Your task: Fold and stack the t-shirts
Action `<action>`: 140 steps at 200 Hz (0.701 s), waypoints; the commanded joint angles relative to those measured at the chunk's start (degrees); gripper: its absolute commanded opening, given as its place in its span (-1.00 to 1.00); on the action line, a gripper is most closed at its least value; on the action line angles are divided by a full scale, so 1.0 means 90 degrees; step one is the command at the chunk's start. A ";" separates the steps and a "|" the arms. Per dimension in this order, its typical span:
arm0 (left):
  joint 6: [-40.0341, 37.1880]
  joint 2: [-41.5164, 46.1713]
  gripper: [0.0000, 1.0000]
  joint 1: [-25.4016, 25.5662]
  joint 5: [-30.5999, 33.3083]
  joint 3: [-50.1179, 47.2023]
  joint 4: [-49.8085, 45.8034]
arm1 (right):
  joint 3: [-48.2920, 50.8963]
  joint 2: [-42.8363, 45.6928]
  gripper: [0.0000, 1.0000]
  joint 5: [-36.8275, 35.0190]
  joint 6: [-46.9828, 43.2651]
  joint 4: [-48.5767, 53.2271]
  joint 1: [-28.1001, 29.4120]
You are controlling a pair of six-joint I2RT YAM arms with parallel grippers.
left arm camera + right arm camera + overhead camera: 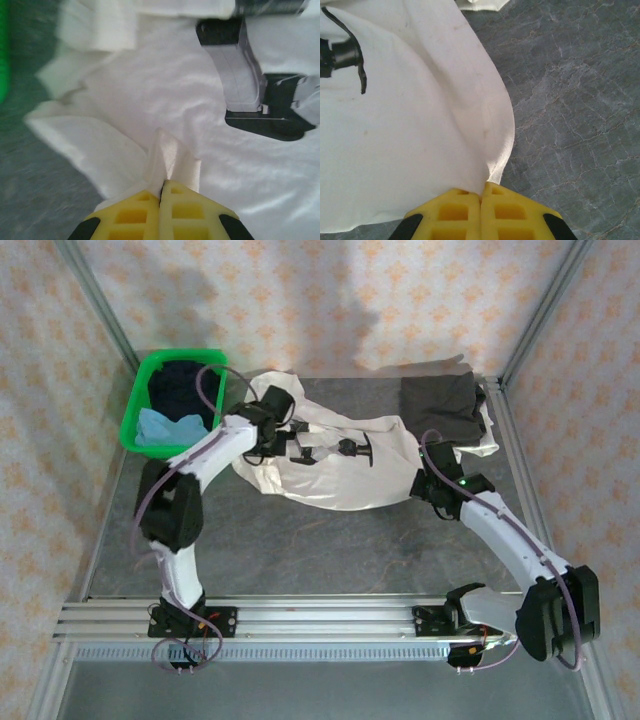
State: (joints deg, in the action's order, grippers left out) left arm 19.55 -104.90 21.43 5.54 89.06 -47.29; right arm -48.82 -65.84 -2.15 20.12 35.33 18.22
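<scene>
On table (330,550), off-white t-shirt (330,465) stretched left-right between left pincer (161,186), right pincer (481,189).

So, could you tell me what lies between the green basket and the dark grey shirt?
The off-white t-shirt, spread across the table, seen in the top external view.

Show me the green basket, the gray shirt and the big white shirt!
green basket (134,405): top external view, on its left wall.
dark grey shirt (440,405): top external view, middle of the folded cloth.
off-white shirt (340,485): top external view, plain lower part.
</scene>
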 commanded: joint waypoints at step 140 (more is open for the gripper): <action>-0.0625 0.1031 -1.00 -0.1341 0.0992 0.3780 -0.0869 | -0.6659 -0.3189 -1.00 -0.1263 -0.1265 0.0387 -0.0059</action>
State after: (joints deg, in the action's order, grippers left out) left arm 17.34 -80.82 10.24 19.57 106.76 -53.01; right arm -94.48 -82.41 -7.20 13.19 35.83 18.20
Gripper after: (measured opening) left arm 0.045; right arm 0.041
